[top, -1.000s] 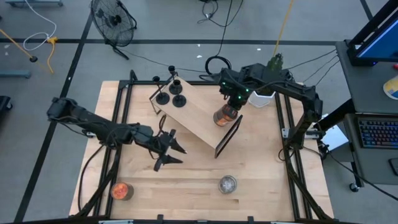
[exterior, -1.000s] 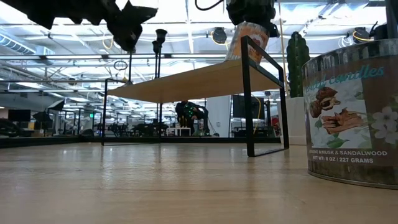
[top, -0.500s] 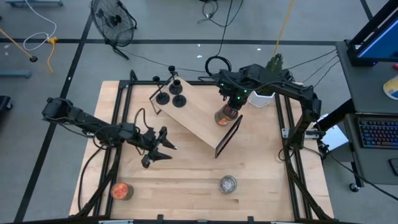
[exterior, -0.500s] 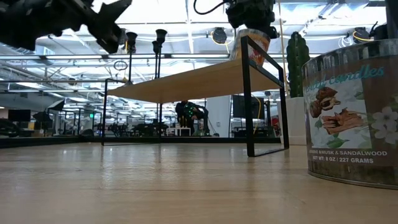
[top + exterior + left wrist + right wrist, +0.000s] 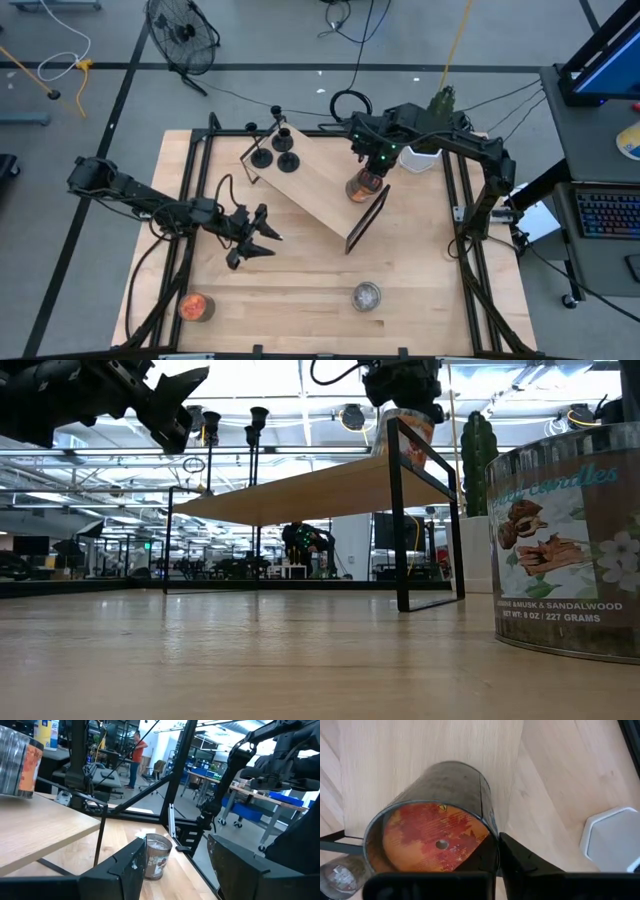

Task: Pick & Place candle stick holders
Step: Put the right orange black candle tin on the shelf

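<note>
My right gripper [image 5: 367, 172] is shut on an orange glass cup [image 5: 437, 827] at the near right end of the raised wooden shelf [image 5: 310, 192]. Three black holders [image 5: 281, 152] stand on their round bases at the shelf's far left end. A second orange cup [image 5: 196, 306] and the silvery cup [image 5: 366, 296] stand on the table near its front edge. My left gripper [image 5: 256, 237] hangs open and empty over the table, left of the shelf. Its wrist view shows the silvery cup [image 5: 157, 856] farther off between its fingers. My right gripper comes at the orange cup from above, at its rim [image 5: 489, 851]. One finger [image 5: 522, 865] lies along the outside of the cup's wall. The other finger reaches in over the cup's inside. In the low view the cup [image 5: 405, 428] is at the shelf's board, below the gripper.
A white pot with a green cactus [image 5: 427, 152] stands at the back right, close behind my right arm. The shelf's black frame legs [image 5: 368, 222] stand on the table. Bare table top [image 5: 300, 280] lies between the two cups at the front.
My left gripper has drawn back from the shelf toward the table's left edge, then held still. My right gripper and the orange cup have stayed in place.
</note>
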